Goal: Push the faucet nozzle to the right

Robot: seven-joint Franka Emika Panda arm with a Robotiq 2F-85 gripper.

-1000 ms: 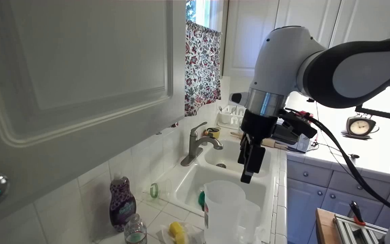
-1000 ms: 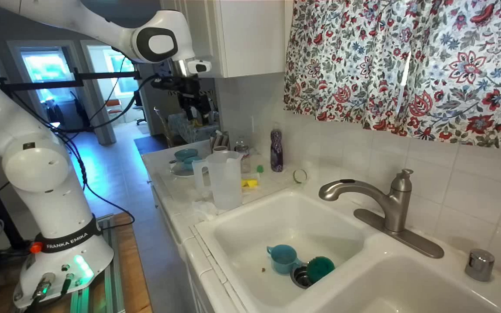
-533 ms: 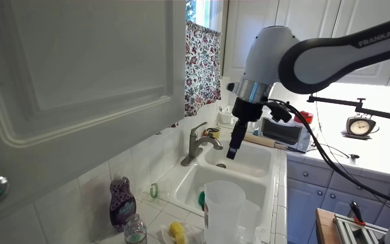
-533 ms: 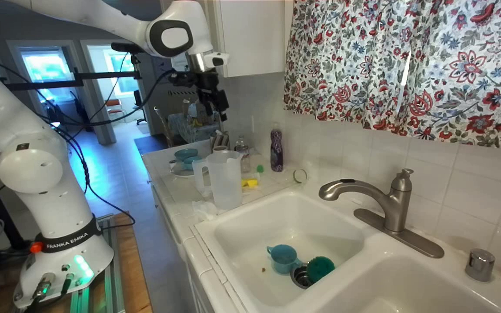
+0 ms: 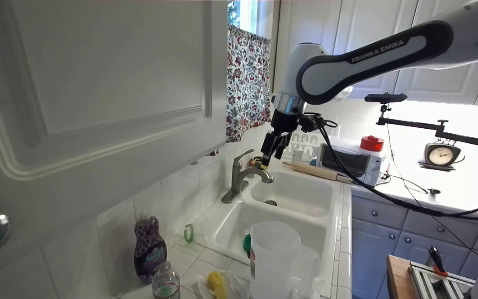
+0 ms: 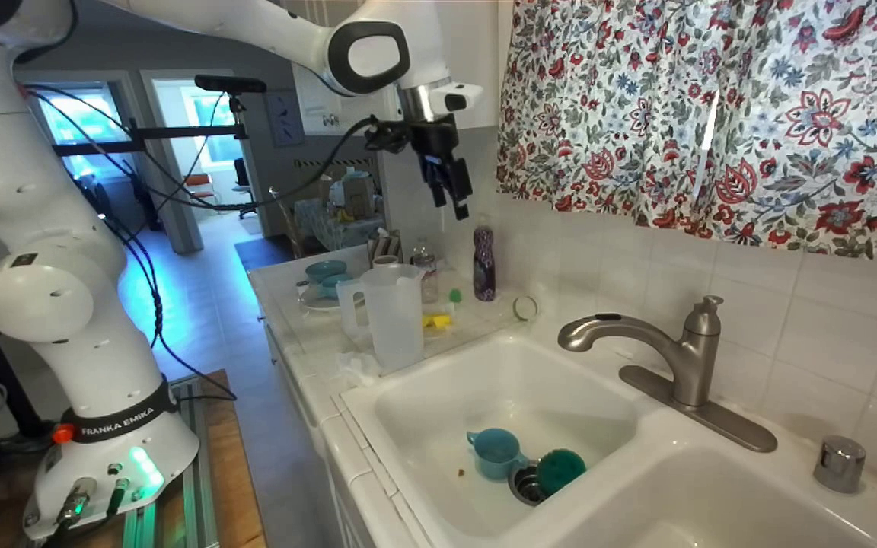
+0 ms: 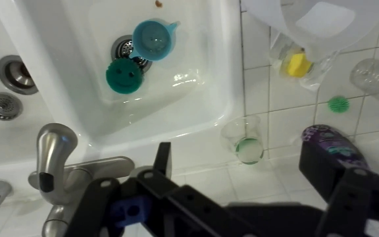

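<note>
one spout point(image 7: 52, 158) lies well to the left of your empty, wide-spread gripper point(image 7: 237, 158) in the wrist view, its length pointing out over the sink point(image 7: 231, 65).

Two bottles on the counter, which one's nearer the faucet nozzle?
The purple bottle, upright by the tiled wall. The clear bottle stands farther from the faucet nozzle, as the wrist view shows.

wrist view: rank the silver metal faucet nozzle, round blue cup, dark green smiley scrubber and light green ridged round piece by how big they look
Largest first:
1. silver metal faucet nozzle, likely helped by nearness
2. round blue cup and dark green smiley scrubber, too close in size to rank
3. light green ridged round piece
</note>
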